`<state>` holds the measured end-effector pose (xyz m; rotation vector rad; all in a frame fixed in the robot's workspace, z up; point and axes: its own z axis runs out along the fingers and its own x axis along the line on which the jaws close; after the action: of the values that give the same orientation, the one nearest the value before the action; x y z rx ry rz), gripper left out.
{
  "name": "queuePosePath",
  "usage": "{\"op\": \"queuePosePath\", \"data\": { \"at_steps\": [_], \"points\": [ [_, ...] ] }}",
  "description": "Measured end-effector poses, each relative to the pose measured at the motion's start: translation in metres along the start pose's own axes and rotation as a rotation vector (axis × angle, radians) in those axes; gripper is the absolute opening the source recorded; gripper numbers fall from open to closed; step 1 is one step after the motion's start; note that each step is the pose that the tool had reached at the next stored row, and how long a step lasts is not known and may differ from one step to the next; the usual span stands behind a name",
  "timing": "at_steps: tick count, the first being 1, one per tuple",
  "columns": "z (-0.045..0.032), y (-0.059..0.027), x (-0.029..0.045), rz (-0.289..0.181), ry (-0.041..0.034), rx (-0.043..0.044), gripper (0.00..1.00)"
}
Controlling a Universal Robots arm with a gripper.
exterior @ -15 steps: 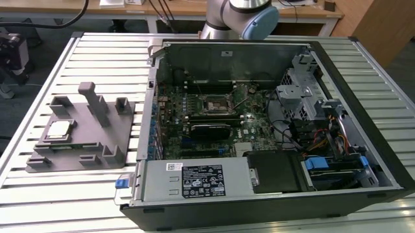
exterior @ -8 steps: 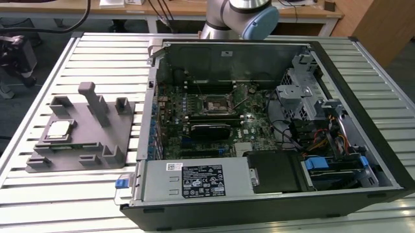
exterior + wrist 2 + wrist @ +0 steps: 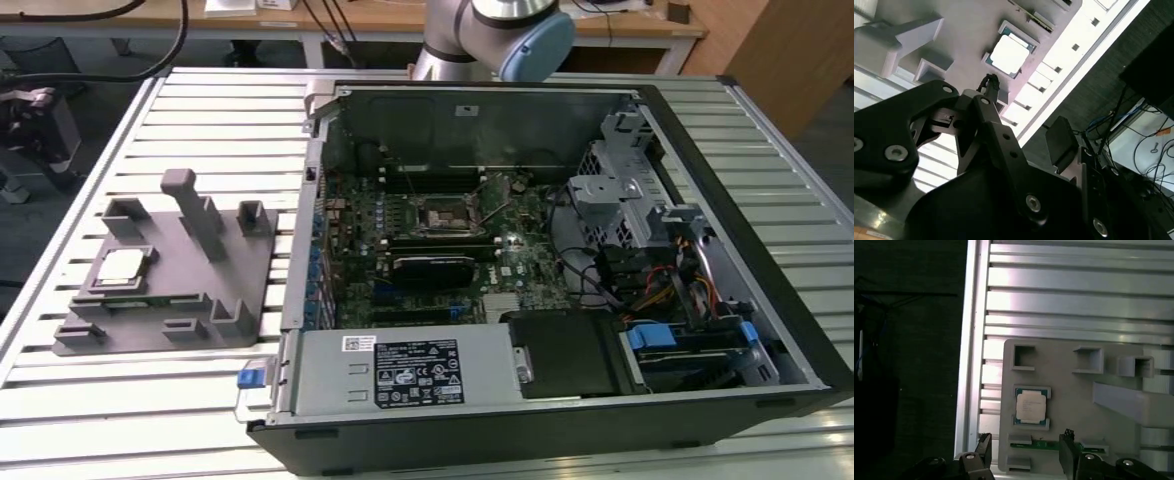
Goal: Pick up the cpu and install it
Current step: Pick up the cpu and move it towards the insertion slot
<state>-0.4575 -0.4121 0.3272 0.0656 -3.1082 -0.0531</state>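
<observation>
- Right now the cpu lies flat, shiny side up, in its square pocket on the grey tray. Nothing is touching it.
- In the exterior view the tray sits on the slatted table, on the exterior view's left of the open computer case. It is well apart from the socket on the board inside.
- Your gripper hovers off to the side of the tray with its jaws spread and nothing between them. In the first wrist view the gap between the fingertips looks wider than the chip.
- The relation to watch is this: the chip lies out past the fingertips, roughly in line with the middle of that gap. It is well away from the fingertips.
- A thin green board stands in a tray slot beside the chip, and the fingertips are well away from it.
- The chip is square, so it has no long side to favour. Its edges look square to the tray, and I judge the jaws to be lined up with one pair of edges.
- As for progress, the pick-up has not yet happened and the chip is not yet installed.
</observation>
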Motion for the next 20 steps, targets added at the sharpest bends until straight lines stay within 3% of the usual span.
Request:
{"op": "queuePosePath", "data": {
  "at_steps": [7, 13, 20],
  "points": [
    [0.0104, -0.0007, -0.0025, -0.056, 0.0018, 0.0023, 0.64],
    [0.0193, -0.0022, -0.0027, -0.057, -0.0026, 0.002, 0.64],
    [0.0319, -0.0029, -0.01, -0.055, -0.0029, 0.0015, 0.64]
  ]
}}
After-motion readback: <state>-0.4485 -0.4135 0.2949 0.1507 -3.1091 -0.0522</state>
